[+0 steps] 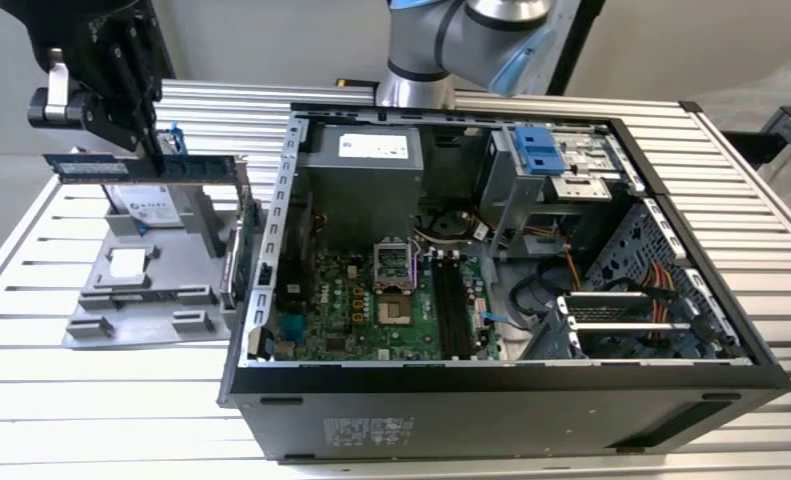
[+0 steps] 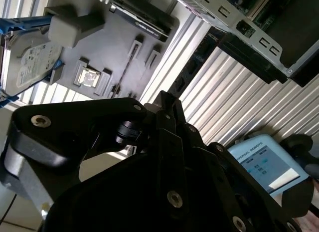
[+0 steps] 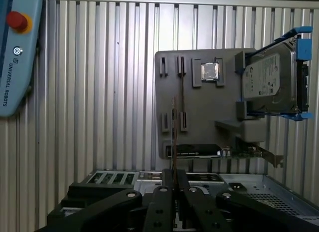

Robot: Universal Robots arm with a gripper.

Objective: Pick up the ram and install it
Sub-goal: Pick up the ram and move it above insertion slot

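Observation:
In the exterior view the ram (image 1: 142, 166), a slim dark stick with a small white label, hangs level above the grey holder plate (image 1: 142, 290) at the exterior view's left. My gripper (image 1: 151, 150) is shut on its upper edge near the middle. The first wrist view shows the ram (image 3: 174, 132) edge-on as a thin line rising from my gripper (image 3: 174, 184), in front of the holder plate (image 3: 199, 117). The open computer case (image 1: 502, 400) lies to the exterior view's right, with the memory slots (image 1: 451, 310) on its motherboard.
On the holder plate stand a silver hard drive with blue clips (image 1: 148, 205) (image 3: 271, 77), a card with a metal bracket (image 1: 242, 250) (image 3: 199, 151) and a small square chip (image 3: 210, 71). A teach pendant (image 3: 15, 52) lies on the slatted table. The case wall (image 1: 282, 200) rises close beside the plate.

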